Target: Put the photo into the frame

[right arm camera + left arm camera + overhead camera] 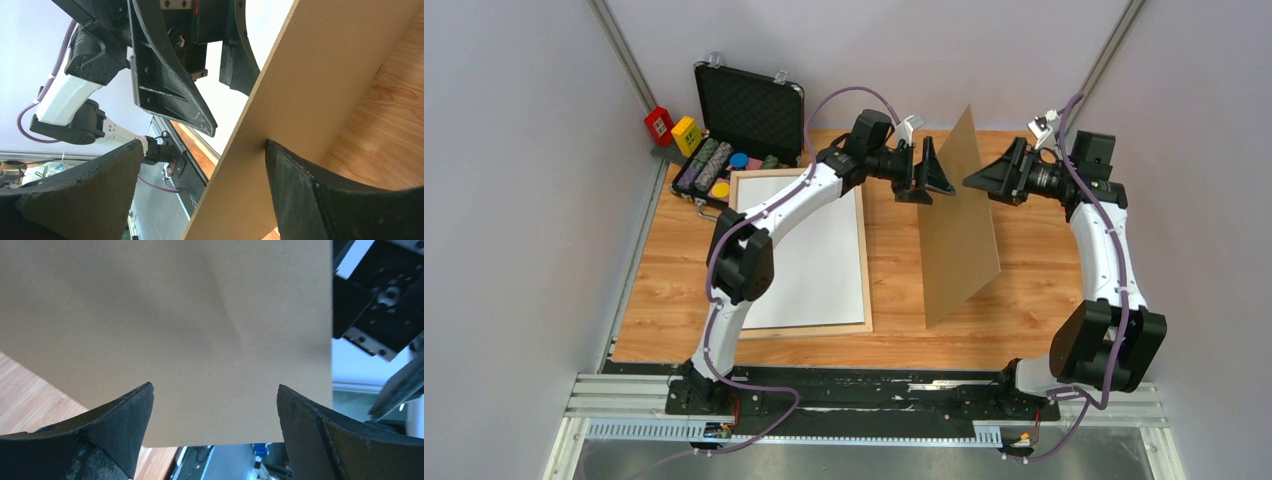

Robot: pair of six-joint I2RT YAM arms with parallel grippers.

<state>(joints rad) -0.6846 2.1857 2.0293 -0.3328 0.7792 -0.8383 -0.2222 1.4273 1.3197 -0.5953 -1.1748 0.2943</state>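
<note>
The pale wood frame lies flat on the table's left half. A white sheet fills it; no dark print shows in any view. The plain brown backing board stands on its edge, right of the frame. My left gripper is open, its fingers facing the board's left face near the top. My right gripper is open at the board's right side. In the right wrist view the board runs between the fingers, and the right finger touches it.
A black foam-lined case stands open at the back left, with coloured pieces in its tray and red and yellow blocks beside it. Bare wooden table lies right of the board. Grey walls enclose the table.
</note>
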